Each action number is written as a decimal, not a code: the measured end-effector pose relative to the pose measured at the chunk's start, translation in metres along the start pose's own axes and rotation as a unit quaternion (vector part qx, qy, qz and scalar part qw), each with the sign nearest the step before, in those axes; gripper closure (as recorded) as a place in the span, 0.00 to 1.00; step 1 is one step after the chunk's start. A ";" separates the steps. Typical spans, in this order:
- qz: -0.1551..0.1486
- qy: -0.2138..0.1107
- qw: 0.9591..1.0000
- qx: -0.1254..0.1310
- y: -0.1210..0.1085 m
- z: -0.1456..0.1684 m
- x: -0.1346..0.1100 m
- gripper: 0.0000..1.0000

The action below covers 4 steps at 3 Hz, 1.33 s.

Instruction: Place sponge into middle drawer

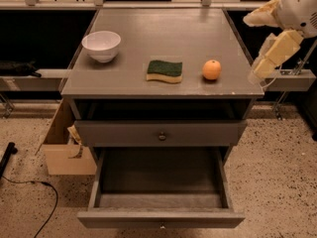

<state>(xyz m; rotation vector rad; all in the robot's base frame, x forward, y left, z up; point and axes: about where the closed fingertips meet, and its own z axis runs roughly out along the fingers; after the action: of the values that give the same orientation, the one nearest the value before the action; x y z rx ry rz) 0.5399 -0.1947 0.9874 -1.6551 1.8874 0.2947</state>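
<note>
The sponge (164,71), dark green on top with a yellow body, lies flat on the grey cabinet top (158,31), between a white bowl and an orange. The middle drawer (159,178) is pulled out below, its deep grey box open and with nothing in it. My gripper (261,39), with cream fingers spread apart and holding nothing, hangs at the cabinet top's right edge, to the right of the orange and well apart from the sponge.
A white bowl (101,44) stands at the top's left. A round orange (211,69) sits right of the sponge. A drawer with a flat front panel and knob (162,133) is above the open one. A cardboard box (62,148) and a black cable (34,192) are on the floor at left.
</note>
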 end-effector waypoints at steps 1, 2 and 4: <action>0.002 -0.012 1.000 0.026 0.000 -0.006 -0.003 0.00; 0.037 -0.022 0.995 0.093 0.001 -0.016 0.005 0.00; 0.102 -0.055 0.962 0.245 -0.059 -0.042 0.009 0.00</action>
<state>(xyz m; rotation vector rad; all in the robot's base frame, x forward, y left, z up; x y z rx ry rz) 0.5837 -0.2361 1.0286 -1.0960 1.8594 -0.0059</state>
